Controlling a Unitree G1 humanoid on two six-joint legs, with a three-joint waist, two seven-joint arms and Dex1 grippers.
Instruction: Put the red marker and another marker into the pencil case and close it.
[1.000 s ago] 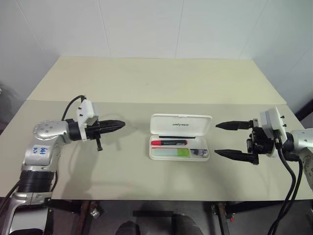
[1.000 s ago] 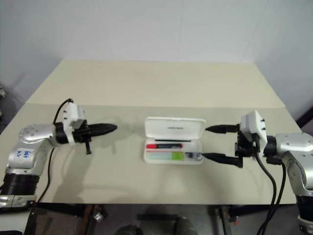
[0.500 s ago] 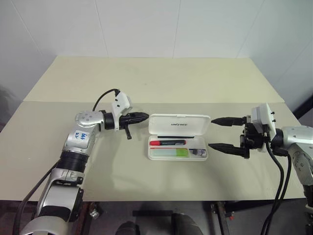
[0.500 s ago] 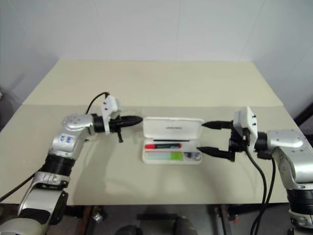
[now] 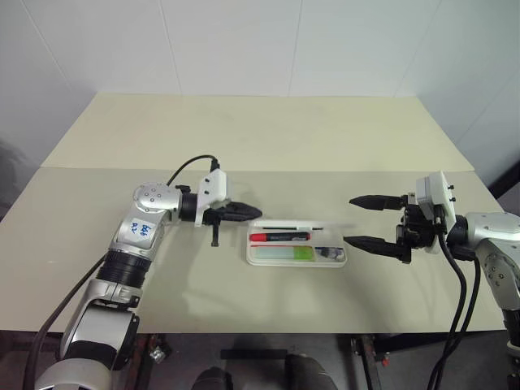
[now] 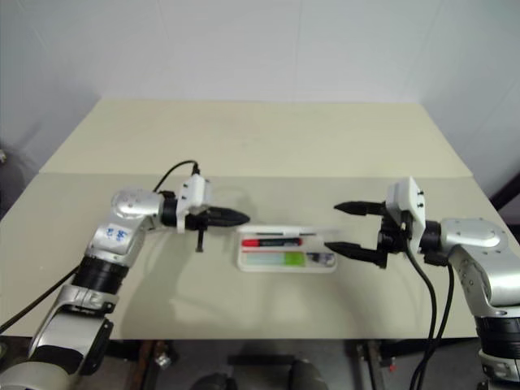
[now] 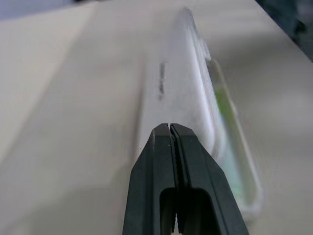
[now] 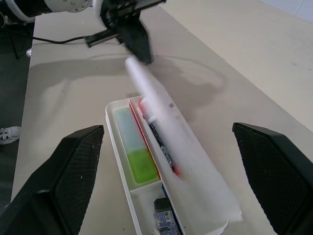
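Pencil case (image 5: 296,253) sits near the middle of the table (image 5: 244,138), toward the front edge. Base is flat on the surface; lid (image 8: 166,132) is partway down, tilted over the back half of the base and motion-blurred, not shut. Red marker (image 5: 279,237) lies lengthwise in the back compartment of the case, red cap toward the left end, partly under the lid in the right wrist view. Green highlighter (image 5: 284,253) lies in the front compartment, parallel to the marker, lime cap toward the right. A small dark item (image 8: 164,221) sits in the little end section at the case's right end; can't tell what it is. Left gripper (image 5: 248,214) has its fingers pressed together with nothing between them, pointing along the case from its left end, tip at the back-left corner right against the lid's outer face; left wrist view shows the closed tip (image 7: 169,131) up against the lid's white surface, actual contact looks likely but can't confirm. Right gripper (image 5: 364,221) is spread wide, holding nothing, hanging just off the case's right end, lower finger close to the right edge, not touching it.
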